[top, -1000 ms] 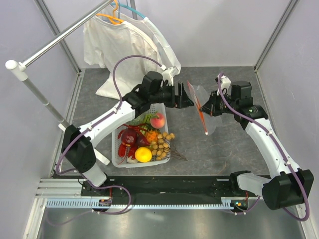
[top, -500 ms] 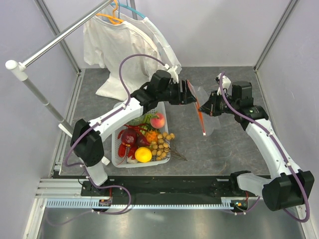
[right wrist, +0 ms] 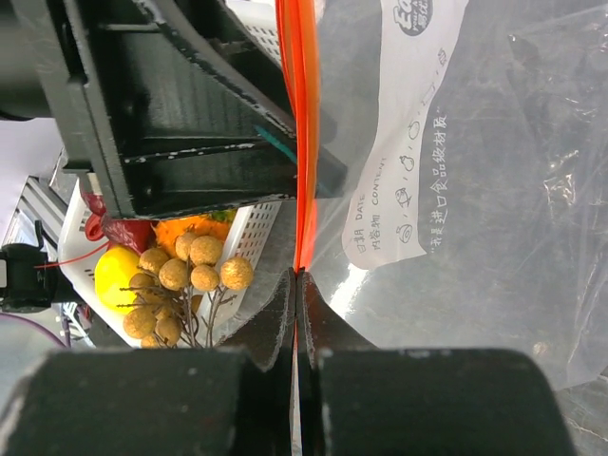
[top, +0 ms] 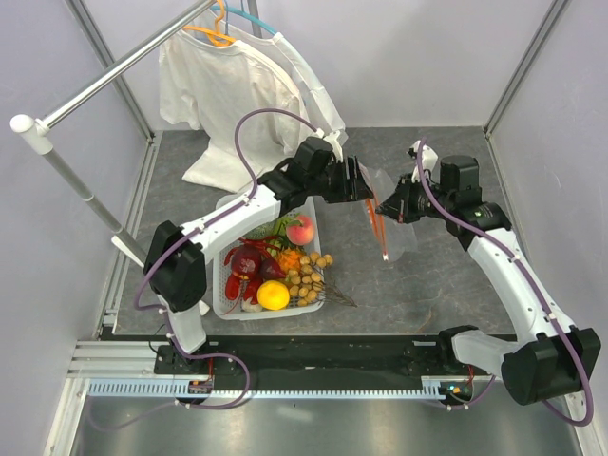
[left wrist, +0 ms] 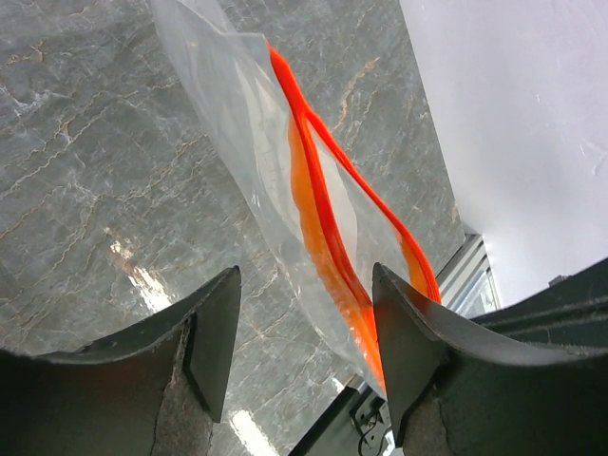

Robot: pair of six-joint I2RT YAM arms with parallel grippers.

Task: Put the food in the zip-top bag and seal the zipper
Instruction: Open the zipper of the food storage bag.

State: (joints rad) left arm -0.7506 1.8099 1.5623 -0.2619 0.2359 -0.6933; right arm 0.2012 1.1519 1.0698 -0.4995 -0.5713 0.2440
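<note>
My right gripper (top: 384, 205) is shut on the red-orange zipper (top: 378, 231) of the clear zip-top bag (top: 402, 239) and holds it up off the table; in the right wrist view its jaws (right wrist: 296, 277) pinch the strip (right wrist: 298, 114). My left gripper (top: 368, 189) is open at the bag's mouth. In the left wrist view its fingers (left wrist: 214, 332) straddle the zipper (left wrist: 323, 218), which lies near the right finger. The food lies in the white basket (top: 228, 306): a pink-red peach (top: 301, 230), a dark red piece (top: 249, 262), a yellow fruit (top: 274, 295) and brown longans (top: 306, 275). I cannot make out the melon.
A white shirt (top: 237, 85) hangs from a metal rail (top: 104, 76) at the back left. The basket stands left of centre, under the left arm. Grey walls close in the table on three sides.
My left arm has sunk a little at the bag's mouth, and its open fingers have closed partway. The bag's strip has tilted a little. The right gripper has stayed in place.
</note>
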